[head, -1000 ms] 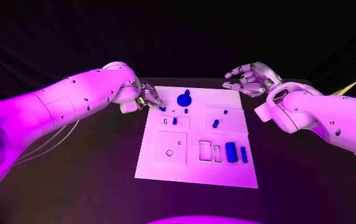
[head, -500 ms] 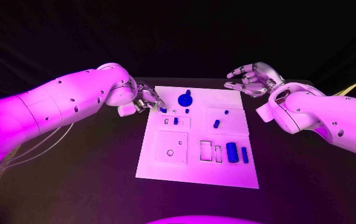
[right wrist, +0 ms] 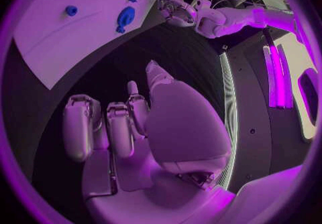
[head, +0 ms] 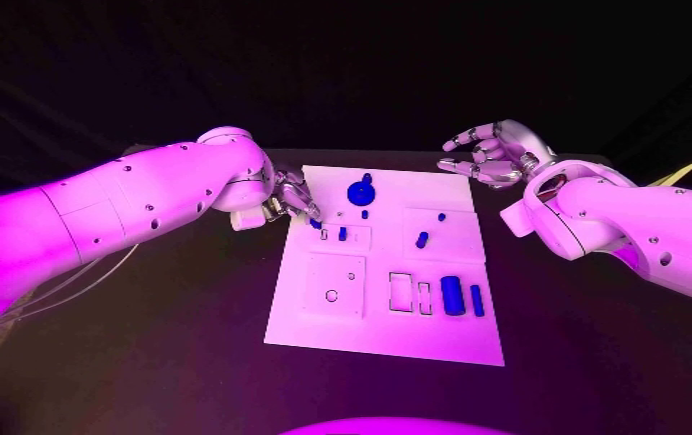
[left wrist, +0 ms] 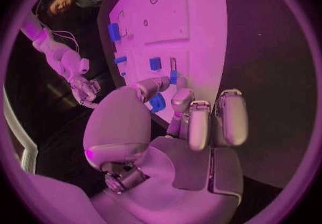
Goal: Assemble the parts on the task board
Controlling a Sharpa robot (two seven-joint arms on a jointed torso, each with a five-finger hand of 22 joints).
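1. head view: my left hand (head: 293, 198) is at the far left corner of the task board (head: 382, 340), fingertips down round a small blue part (head: 315, 223) above the board's edge.
2. left wrist view: thumb and one finger close round that same part (left wrist: 158, 103); it looks pinched, while the other fingers (left wrist: 229, 119) stand straight and apart. i count it as held, though how firmly i cannot tell.
3. my right hand (head: 490, 156) hovers off the board's far right corner, fingers spread and curled, nothing in it. right wrist view agrees: palm bare.
4. step in hand, as i judge it: carry this part, already lifted, to its seat on the board. which recess takes it i cannot tell.
5. to do it well: stay raised while moving sideways, so the part clears the board's lip; keep the pinch square so it does not twist.
6. watch the round blue piece (head: 359, 193) and the small blue peg (head: 342, 234) nearby; keep the free fingers off them.
7. left arm pose: it comes in low from the left, wrist turned toward the board. right arm bent, hand held well above the table (head: 173, 355).
8. other blue parts (head: 451, 295) lie near the board's right side, untouched.
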